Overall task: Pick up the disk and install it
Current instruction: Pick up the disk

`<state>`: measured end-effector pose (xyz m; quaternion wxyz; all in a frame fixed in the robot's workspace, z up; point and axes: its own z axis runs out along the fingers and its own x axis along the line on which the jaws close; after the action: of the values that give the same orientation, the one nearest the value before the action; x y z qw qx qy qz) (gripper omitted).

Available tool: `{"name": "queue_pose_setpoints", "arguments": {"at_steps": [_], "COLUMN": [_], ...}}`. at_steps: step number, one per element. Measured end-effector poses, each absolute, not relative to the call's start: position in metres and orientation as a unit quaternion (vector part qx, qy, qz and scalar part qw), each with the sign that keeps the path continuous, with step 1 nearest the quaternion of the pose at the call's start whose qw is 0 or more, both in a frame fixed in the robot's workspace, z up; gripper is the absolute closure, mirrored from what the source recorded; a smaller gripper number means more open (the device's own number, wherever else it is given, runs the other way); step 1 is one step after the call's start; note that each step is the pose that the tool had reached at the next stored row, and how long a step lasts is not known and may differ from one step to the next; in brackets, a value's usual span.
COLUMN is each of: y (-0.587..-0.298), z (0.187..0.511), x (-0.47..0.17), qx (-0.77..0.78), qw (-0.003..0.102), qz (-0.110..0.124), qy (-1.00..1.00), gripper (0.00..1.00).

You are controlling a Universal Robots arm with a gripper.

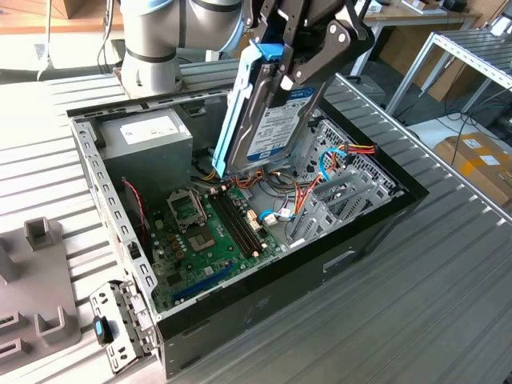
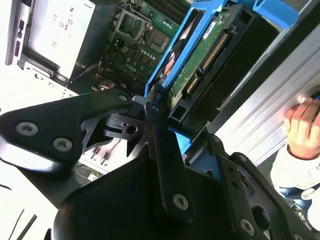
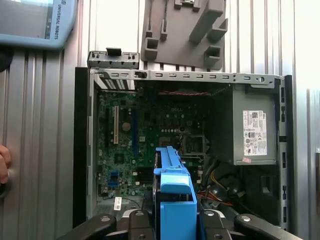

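The black linkages of the claw (image 2: 175, 125) lie closest to the lens in both wrist views, pressed in from either side and pinching the disk (image 2: 200, 65) across its thickness. In the second wrist view the disk's green circuit board and connector edge face the camera; in the first wrist view its blue rail (image 3: 172, 190) runs up between the claw's links (image 3: 172, 220).

In the exterior view the claw (image 1: 292, 68) holds the disk (image 1: 276, 120) by its upper end, on edge and tilted, white label toward the camera. The disk hangs over the open computer case (image 1: 320, 272), which lies on its side on the ribbed metal bench (image 1: 416, 304). Its lower end sits above the far edge of the motherboard (image 1: 204, 232) — between the grey power supply (image 1: 152, 136) and the metal drive cage (image 1: 336, 200), close to the red and orange cables (image 1: 356, 150).

A grey plastic fixture (image 1: 36, 304) rests on the bench beside the case, at the exterior view's left. A person's hand (image 2: 302, 125) rests on the bench — well apart from the claw.
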<state>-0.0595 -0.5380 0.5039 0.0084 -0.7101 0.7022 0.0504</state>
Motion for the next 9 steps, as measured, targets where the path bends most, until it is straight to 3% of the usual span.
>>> {"name": "queue_pose_setpoints", "arguments": {"at_steps": [9], "y": [-0.5424], "z": [0.5037], "x": [-0.0530], "qx": [-0.710], "qw": [0.008], "qz": [0.050], "qy": [0.702], "gripper": [0.63]}}
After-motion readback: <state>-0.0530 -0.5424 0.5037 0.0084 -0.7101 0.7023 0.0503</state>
